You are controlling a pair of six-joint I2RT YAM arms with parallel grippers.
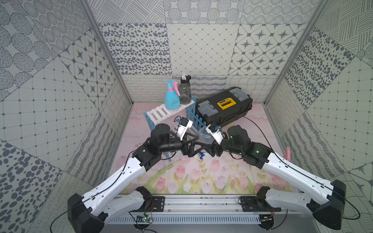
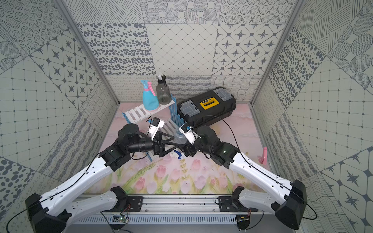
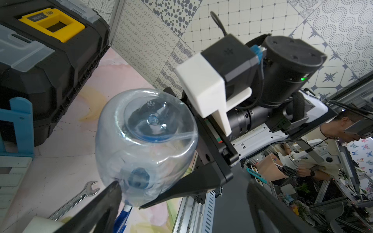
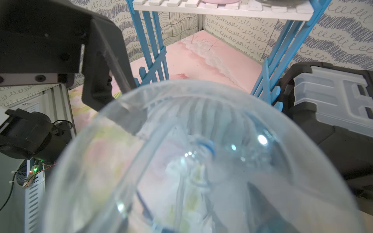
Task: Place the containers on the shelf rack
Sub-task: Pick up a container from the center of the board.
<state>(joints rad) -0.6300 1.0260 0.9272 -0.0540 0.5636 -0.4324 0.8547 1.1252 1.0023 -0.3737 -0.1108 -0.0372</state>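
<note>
Containers are halfway home, by the look of it: of four spray bottles counted, two stand upright and touching at the far end of the top tier of the shelf rack (image 1: 161,113), the light blue bottle (image 1: 172,98) with its pink trigger and the smoky grey bottle (image 1: 185,91). A third, the clear bottle (image 4: 201,151), hangs above the desk (image 1: 201,177) just in front of the rack's lower tier and beside the one black toolbox (image 1: 224,107), tipped so its round base faces up and its blue-white trigger points down toward the near edge. The right end effector (image 3: 156,149) clamps it across the wide body, fingers well spread. The left end effector (image 3: 182,182) is spread to its widest about the same bottle and grips nothing; one fingertip sits at the bottle's side, touching or not I cannot tell. The fourth, a pink-topped bottle (image 2: 264,154), waits at the desk's right edge, well apart from the rack and mostly hidden. One wrench (image 3: 80,197) lies on the desk near the rack. Two bottles are left to shelve, and the visible part of the lower tier shows none.
</note>
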